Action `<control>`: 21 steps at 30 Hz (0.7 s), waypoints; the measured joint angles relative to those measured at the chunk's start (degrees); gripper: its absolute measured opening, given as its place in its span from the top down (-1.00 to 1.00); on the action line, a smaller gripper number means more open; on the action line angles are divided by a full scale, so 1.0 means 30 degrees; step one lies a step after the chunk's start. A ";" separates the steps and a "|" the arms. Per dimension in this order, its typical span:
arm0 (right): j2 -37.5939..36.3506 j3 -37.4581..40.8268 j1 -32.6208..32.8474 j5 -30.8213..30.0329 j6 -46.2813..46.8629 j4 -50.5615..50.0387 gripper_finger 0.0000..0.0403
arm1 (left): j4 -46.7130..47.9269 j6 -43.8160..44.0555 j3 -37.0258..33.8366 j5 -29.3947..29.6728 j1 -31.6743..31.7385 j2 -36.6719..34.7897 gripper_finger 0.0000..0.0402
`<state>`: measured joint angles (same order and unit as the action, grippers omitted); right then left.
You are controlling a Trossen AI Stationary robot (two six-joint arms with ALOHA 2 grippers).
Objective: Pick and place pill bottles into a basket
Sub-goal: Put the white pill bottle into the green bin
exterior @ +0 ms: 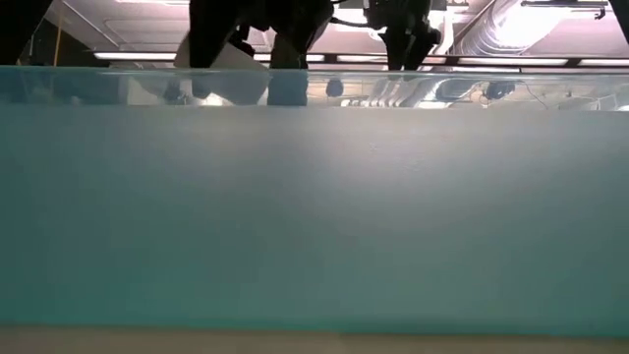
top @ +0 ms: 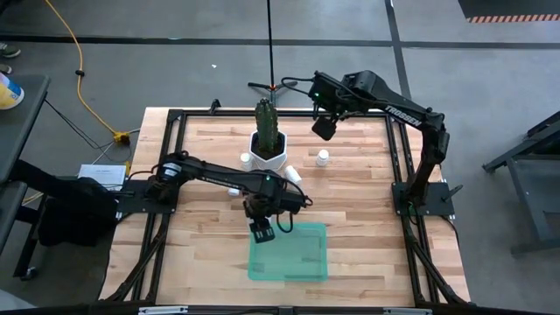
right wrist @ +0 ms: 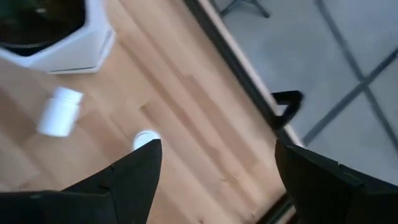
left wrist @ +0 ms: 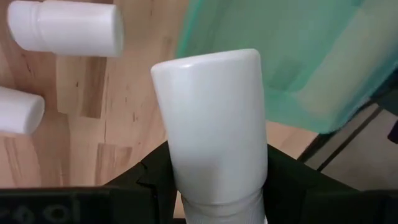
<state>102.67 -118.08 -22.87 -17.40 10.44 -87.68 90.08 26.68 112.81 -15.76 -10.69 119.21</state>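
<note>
My left gripper [top: 262, 231] is shut on a white pill bottle [left wrist: 214, 124], over the far left corner of the green basket [top: 290, 254]. The basket also shows in the left wrist view [left wrist: 298, 56], and its wall fills the low view [exterior: 314, 216]. Two more bottles [left wrist: 65, 28] [left wrist: 18, 111] lie on their sides on the wood beside it. My right gripper [top: 325, 128] is open and empty, high over the table's far right. Below it one bottle [top: 323, 157] stands upright and another [right wrist: 59, 112] lies on its side. My left gripper pinches the bottle between its two fingers [left wrist: 149, 180], on the body's sides [left wrist: 186, 180] close to the cap end. The bottle lies along the fingers, its flat bottom [left wrist: 208, 62] pointing away from the wrist. It is lifted clear of the table.
A white hexagonal pot with a green cactus [top: 267, 147] stands at the far middle of the table, and also shows in the right wrist view [right wrist: 62, 43]. Black frame rails [top: 398, 166] run along the table's edges. Bare wood [top: 367, 227] lies right of the basket.
</note>
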 joint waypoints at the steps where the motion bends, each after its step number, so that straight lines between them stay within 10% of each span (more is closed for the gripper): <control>1: 0.0000 0.0000 0.0007 0.0580 0.0021 -0.0007 -0.50 | 0.0009 -0.0151 0.0000 0.0020 -0.0092 -0.0004 -0.04; 21: 0.0000 0.0000 0.0423 0.1292 -0.0045 -0.0046 -0.50 | -0.0296 -0.0825 -0.0007 -0.0240 -0.0328 0.0506 -0.04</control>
<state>102.67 -118.08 -21.61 -13.53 10.31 -87.81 89.19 24.21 112.79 -16.48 -11.68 120.73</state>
